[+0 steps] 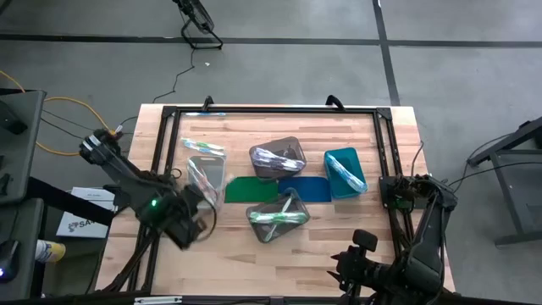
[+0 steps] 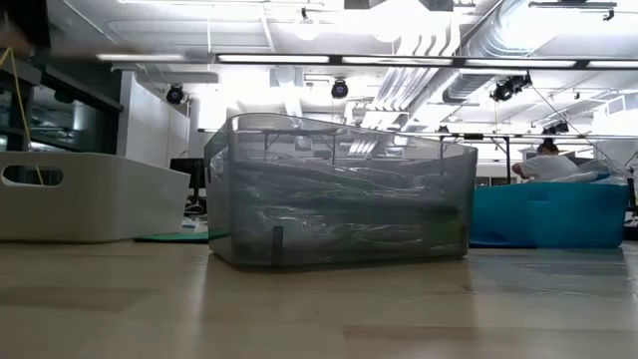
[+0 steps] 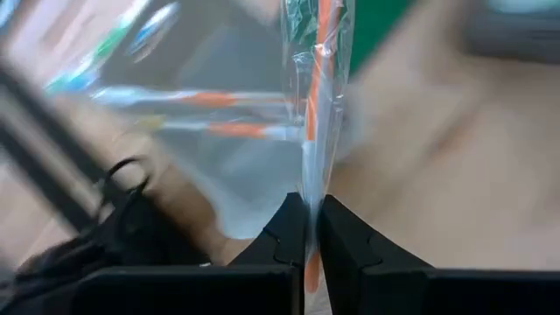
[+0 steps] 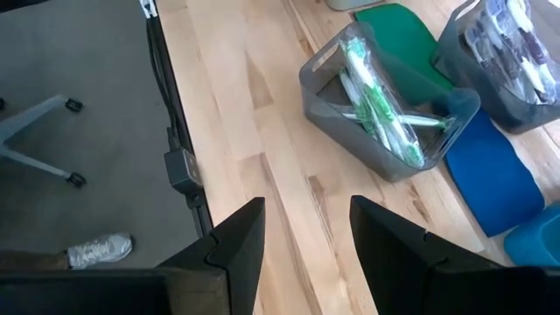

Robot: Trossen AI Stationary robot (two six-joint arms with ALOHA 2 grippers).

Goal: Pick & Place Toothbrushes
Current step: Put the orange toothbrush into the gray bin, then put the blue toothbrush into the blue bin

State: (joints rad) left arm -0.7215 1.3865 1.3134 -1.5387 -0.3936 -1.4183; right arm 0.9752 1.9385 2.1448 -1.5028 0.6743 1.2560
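My left gripper is shut on a toothbrush in a clear wrapper with orange accents. In the high view this gripper hangs near the table's left front, just short of the clear bin, which holds more wrapped toothbrushes. Other toothbrushes lie in the far grey bin, the near grey bin and the teal bin. A few lie loose on the table. My right gripper stands open above the table's near right part, holding nothing. My left gripper pinches the wrapped toothbrush between its two fingers, at one end of the stick. The fingers point steeply down and lie along the toothbrush, which runs on beyond the fingertips. An orange bit shows farther back between the fingers.
A green mat and a blue mat lie flat between the bins. A black frame borders the table. Bare wood lies at the near edge beneath my right gripper. The low view shows the grey bin close up.
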